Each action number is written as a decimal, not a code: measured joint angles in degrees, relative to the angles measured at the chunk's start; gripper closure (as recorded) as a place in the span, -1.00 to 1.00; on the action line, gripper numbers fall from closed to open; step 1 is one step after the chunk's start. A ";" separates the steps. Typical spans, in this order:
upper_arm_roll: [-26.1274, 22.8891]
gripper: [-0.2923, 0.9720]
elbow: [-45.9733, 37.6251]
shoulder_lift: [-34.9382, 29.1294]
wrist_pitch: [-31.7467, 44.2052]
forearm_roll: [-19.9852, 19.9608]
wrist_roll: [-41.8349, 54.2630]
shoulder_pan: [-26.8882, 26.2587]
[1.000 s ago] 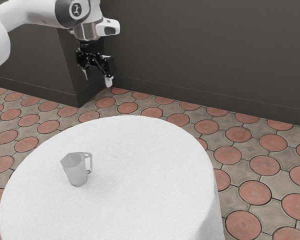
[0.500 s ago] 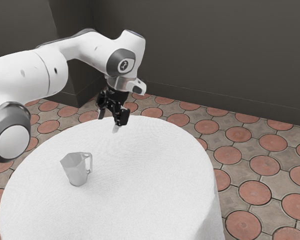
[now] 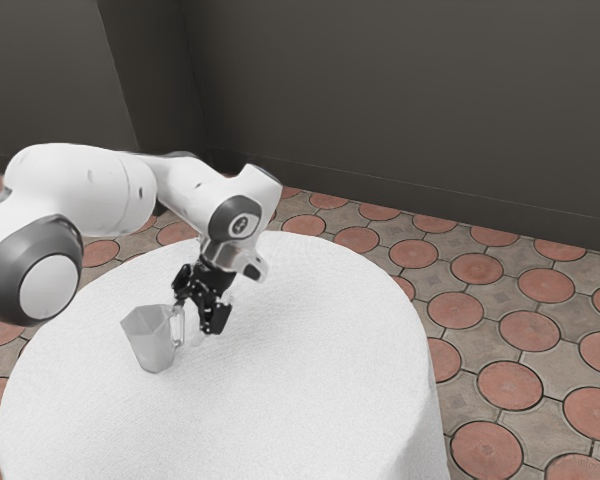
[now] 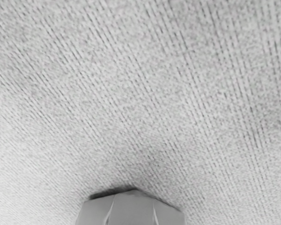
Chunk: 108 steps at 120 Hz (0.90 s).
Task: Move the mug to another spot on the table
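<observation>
A grey faceted mug (image 3: 148,340) stands upright on the round white-clothed table (image 3: 310,380), toward the exterior view's left, with its handle facing right. My gripper (image 3: 199,320) has come down right at the handle side of the mug. Its black fingers stand apart, open, with the handle at or between them; I cannot tell whether they touch it. In the wrist view the mug's grey rim (image 4: 131,209) sits just under my hand, with the white cloth (image 4: 145,93) beyond it.
The table's white cloth stretches wide to the exterior view's right and front of the mug. Round the table lies a brown tiled floor (image 3: 500,300), with dark walls (image 3: 430,90) behind. My arm (image 3: 90,200) arches over the table's left edge.
My arm has swung down from high near the wall to the tabletop. The gripper has dropped to the mug's handle. The mug has not moved.
</observation>
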 joint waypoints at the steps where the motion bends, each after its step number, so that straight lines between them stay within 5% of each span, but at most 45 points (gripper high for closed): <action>1: 0.00 -0.54 -0.18 0.02 0.12 0.00 0.03 0.00; 60: 0.00 -0.47 -3.38 -0.14 2.08 1.41 1.24 -0.42; 108: 0.00 -0.22 -4.18 -0.65 1.44 3.48 2.14 -1.10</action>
